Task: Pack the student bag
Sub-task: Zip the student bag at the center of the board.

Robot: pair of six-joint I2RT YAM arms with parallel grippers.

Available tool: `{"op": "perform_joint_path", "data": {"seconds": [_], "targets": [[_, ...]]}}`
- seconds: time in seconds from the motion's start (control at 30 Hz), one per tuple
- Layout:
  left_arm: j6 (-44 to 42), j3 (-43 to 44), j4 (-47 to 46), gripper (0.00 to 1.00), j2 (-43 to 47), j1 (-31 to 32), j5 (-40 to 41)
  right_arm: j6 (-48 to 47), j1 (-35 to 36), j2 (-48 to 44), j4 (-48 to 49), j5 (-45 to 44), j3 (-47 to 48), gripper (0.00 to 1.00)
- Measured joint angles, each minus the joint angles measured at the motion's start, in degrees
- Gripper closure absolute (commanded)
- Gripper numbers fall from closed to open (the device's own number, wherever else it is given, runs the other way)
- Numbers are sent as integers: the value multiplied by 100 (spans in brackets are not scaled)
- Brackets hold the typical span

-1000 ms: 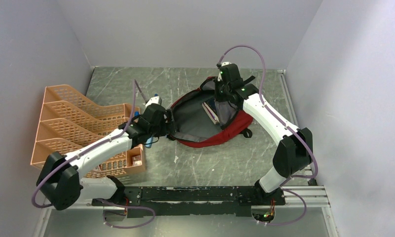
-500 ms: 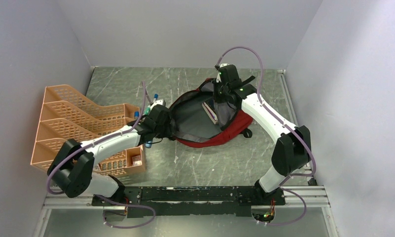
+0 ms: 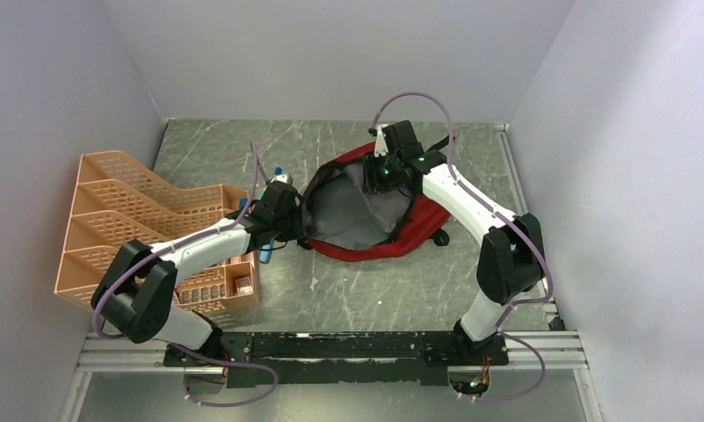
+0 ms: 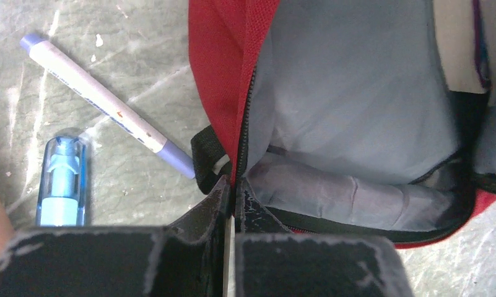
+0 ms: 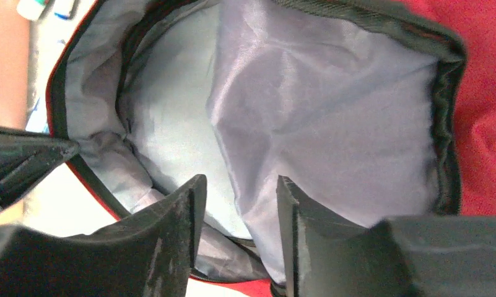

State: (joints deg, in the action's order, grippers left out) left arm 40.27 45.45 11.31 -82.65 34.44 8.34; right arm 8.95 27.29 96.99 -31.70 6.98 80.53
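The student bag (image 3: pixel 418 224) lies open in the middle of the table, its grey lining (image 3: pixel 352 211) facing up. My left gripper (image 3: pixel 301 220) is at the bag's left rim. In the left wrist view it (image 4: pixel 233 185) is shut on the red zipper edge of the bag (image 4: pixel 223 74). A book (image 4: pixel 459 43) shows inside the bag at the top right. My right gripper (image 3: pixel 376 176) hovers over the bag's far side. In the right wrist view it (image 5: pixel 239 192) stands open above the lining (image 5: pixel 307 99), with a loose fold behind the fingers.
An orange mesh organiser (image 3: pixel 128 220) stands at the left, close to my left arm. A white pen with purple ends (image 4: pixel 103 102) and a clear blue marker (image 4: pixel 62 182) lie on the table left of the bag. Walls close in on three sides.
My left gripper has closed on the bag's left rim. The right gripper has opened and let go of the flap, which dropped over the book, and it has moved lower.
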Motion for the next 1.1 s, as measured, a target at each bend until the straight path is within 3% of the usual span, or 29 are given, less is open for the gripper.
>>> {"op": "perform_joint_path", "data": {"seconds": [0.17,0.57,0.77,1.1], "targets": [[-55,107,-7,95,142,-17,-184,11,20,-11,94,66,0,40],[-96,249,9,95,444,-26,-645,490,-531,-409,494,-1690,-557,30],[-149,249,13,95,444,-28,-750,713,-861,-409,522,-1790,-1141,35],[-151,267,11,95,444,-28,-802,883,-951,-393,793,-1231,-1228,48]]}}
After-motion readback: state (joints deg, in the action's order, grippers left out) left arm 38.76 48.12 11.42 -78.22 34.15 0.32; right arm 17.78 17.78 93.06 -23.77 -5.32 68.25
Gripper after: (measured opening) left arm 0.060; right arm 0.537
